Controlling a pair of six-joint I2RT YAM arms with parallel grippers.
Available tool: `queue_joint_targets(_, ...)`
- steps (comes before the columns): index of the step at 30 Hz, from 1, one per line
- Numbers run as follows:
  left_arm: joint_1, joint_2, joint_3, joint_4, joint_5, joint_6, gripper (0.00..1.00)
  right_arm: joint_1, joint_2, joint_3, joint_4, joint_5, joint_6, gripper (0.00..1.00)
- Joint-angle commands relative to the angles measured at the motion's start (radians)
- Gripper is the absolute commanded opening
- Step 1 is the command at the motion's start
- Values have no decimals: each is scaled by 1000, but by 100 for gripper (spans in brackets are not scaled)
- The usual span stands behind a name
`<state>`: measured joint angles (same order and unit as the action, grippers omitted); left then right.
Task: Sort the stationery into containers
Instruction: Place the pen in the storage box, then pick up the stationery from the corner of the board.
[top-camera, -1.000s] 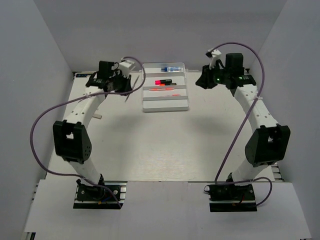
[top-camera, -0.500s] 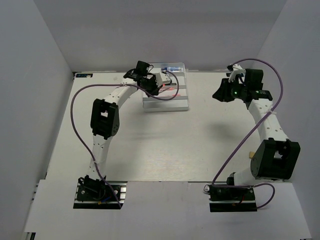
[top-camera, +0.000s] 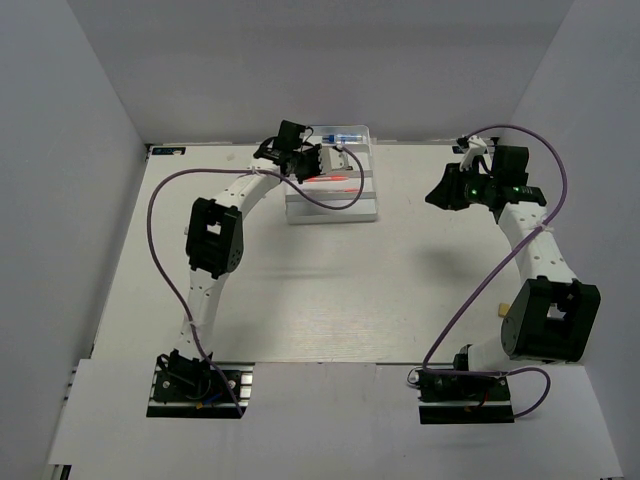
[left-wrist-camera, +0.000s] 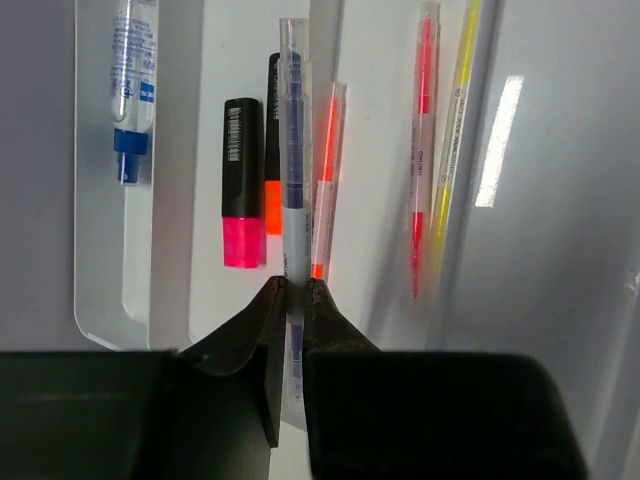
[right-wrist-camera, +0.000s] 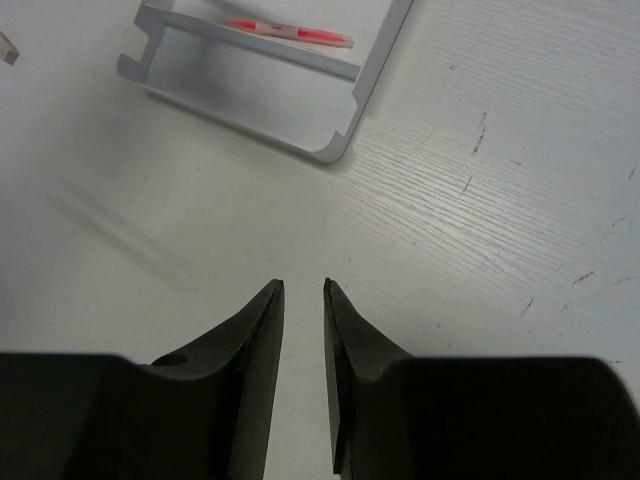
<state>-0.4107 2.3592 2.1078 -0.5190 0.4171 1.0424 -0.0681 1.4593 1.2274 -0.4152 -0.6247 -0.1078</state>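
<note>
My left gripper (left-wrist-camera: 295, 285) is shut on the thin pale pen (left-wrist-camera: 293, 130) and holds it lengthwise over the white tray (left-wrist-camera: 100, 310). In the tray's rows lie the blue-capped bottle (left-wrist-camera: 130, 90), the pink-and-black marker (left-wrist-camera: 241, 185), the orange-and-black marker (left-wrist-camera: 272, 150) partly behind the pen, and thin pink-orange sticks (left-wrist-camera: 328, 170) (left-wrist-camera: 422, 150) beside a thin yellow one (left-wrist-camera: 455, 130). From above, the left gripper (top-camera: 335, 160) is over the tray (top-camera: 330, 212). My right gripper (right-wrist-camera: 303, 285) is open and empty above bare table, right of the tray (right-wrist-camera: 250, 110). A tan eraser block (right-wrist-camera: 8, 48) lies on the table left of the tray.
The right gripper (top-camera: 440, 190) hangs between the tray and the right wall. Grey walls close the table at the back and on both sides. Purple cables loop off both arms. The left arm's elbow (top-camera: 212, 238) stands over the table left of the tray.
The left arm has swung from left of the tray to over it, carrying the pen. The right arm has moved right, away from the tray.
</note>
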Motion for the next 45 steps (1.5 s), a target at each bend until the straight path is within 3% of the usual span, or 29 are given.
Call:
queue_joint_targets(1, -20, 26, -2, 24, -35, 57, 0, -10, -8, -9, 30, -38, 7, 28)
queue_joint_targets(9, -31, 94, 61, -16, -57, 38, 5, -13, 6, -11, 39, -49, 19, 29)
queue_joint_targets(17, -31, 92, 57, 39, -75, -28, 44, -15, 4, -3, 10, -40, -23, 33)
queue_joint_targets(21, -31, 74, 64, 47, -72, -36, 53, -15, -2, -3, 7, -40, -30, 33)
queue_joint_targets(27, -31, -3, 61, 91, -54, -111, 51, -15, -10, 18, -34, -15, -99, 32)
queue_joint_targets(32, -20, -129, 57, 91, 35, -237, 41, -15, 6, 84, -244, 65, -400, 29)
queue_joint_targets(36, -10, -332, -60, 109, 98, -489, 41, -16, 74, 205, -506, 248, -653, 31)
queue_joint_targets(39, 1, -493, -224, 99, 149, -629, 50, -22, 95, 264, -640, 408, -757, 36)
queue_joint_targets(42, 12, -631, -386, 65, 198, -757, 58, -41, 78, 195, -681, 569, -770, 50)
queue_joint_targets(44, 21, -690, -495, 44, 232, -837, 85, -67, 46, 82, -672, 659, -730, 57)
queue_joint_targets(45, 21, -743, -528, 40, 236, -855, 88, -76, 30, 40, -660, 672, -707, 57)
